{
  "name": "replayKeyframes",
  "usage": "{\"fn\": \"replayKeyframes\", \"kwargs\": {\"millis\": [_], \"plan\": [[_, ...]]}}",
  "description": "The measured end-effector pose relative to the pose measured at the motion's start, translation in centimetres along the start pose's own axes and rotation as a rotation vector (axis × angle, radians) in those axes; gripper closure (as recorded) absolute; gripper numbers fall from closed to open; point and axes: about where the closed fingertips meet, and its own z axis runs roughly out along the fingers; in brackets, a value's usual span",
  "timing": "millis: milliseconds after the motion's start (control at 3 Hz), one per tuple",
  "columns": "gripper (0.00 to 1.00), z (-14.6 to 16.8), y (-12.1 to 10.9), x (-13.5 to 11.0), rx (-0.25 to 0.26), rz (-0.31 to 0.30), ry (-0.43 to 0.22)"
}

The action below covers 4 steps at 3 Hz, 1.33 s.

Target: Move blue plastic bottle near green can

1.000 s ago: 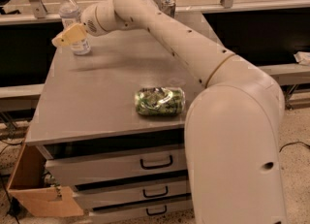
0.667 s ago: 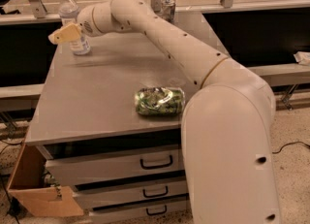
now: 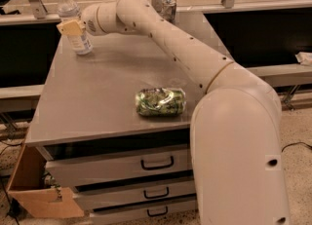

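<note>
The blue plastic bottle [image 3: 73, 24], clear with a white cap and a white label, stands upright at the back left corner of the grey table [image 3: 97, 97]. My gripper [image 3: 71, 27] is at the bottle's middle, reaching in from the right, and part of it covers the bottle's front. The green can [image 3: 160, 102], crushed and lying on its side, rests near the table's front edge, well to the right of and nearer than the bottle. My arm [image 3: 180, 48] stretches across the table behind the can.
A slim silver can [image 3: 168, 9] stands at the table's back edge behind my arm. Drawers [image 3: 156, 163] sit under the tabletop. A cardboard box [image 3: 39, 195] is on the floor at the lower left. Metal rails run along the back.
The gripper has shifted slightly at the bottle. The bottle has shifted slightly, and the green can has not moved.
</note>
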Motion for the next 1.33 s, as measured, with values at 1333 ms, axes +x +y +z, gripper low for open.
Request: {"fn": "replayKeyframes", "kwargs": {"millis": [1333], "plan": [[1.0,-14.0,-0.3,1.3,-0.01,0.043,-0.011]]}}
